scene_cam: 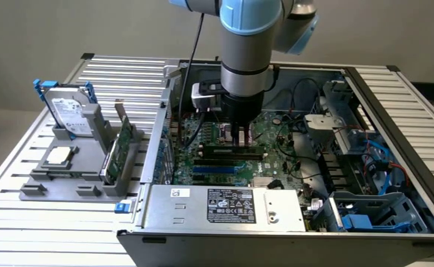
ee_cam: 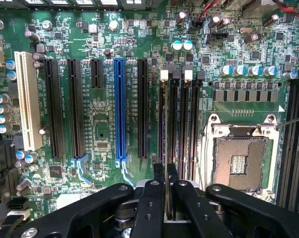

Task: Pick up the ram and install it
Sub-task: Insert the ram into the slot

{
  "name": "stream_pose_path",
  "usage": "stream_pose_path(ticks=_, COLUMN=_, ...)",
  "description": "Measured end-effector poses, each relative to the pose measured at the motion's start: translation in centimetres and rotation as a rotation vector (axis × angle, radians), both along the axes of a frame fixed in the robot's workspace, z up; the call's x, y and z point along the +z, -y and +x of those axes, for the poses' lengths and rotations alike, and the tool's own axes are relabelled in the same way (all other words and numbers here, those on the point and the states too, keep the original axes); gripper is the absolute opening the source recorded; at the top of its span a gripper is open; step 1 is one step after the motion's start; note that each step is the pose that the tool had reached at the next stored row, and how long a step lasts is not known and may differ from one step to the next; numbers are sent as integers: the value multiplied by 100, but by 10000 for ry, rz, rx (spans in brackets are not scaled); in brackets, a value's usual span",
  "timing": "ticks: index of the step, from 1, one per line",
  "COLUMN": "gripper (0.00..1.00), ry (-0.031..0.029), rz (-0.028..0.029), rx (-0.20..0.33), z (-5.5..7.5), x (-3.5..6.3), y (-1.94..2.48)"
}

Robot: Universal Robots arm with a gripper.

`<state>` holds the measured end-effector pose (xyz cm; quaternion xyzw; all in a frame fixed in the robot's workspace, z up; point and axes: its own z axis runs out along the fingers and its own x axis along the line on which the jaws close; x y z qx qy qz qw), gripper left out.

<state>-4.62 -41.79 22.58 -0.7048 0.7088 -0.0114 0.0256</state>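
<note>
My gripper point(scene_cam: 239, 138) reaches down into the open computer case point(scene_cam: 157, 167), right over the black memory slots point(scene_cam: 232, 150) on the motherboard. In the wrist view its two black fingers point(ee_cam: 159, 178) are shut on the ram point(ee_cam: 164, 129), a thin dark stick seen edge-on. The ram stands upright in line with the leftmost of the memory slots point(ee_cam: 186, 124), beside a white latch point(ee_cam: 163, 75). I cannot tell whether its lower edge sits in the slot or just above it.
Next to the memory slots lie an open CPU socket point(ee_cam: 241, 161) and a blue expansion slot point(ee_cam: 119, 114). A power supply point(scene_cam: 225, 203) fills the case front, with cables point(scene_cam: 380, 161) at the exterior view's right. At its left, a grey fixture point(scene_cam: 61, 186) holds a hard drive point(scene_cam: 70, 114) and a green card point(scene_cam: 121, 144).
</note>
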Motion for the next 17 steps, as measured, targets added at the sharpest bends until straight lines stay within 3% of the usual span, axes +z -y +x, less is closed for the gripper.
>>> stream_pose_path(ticks=17, gripper=14, ry=17, rz=0, rx=-247, z=-18, x=-6, y=0)
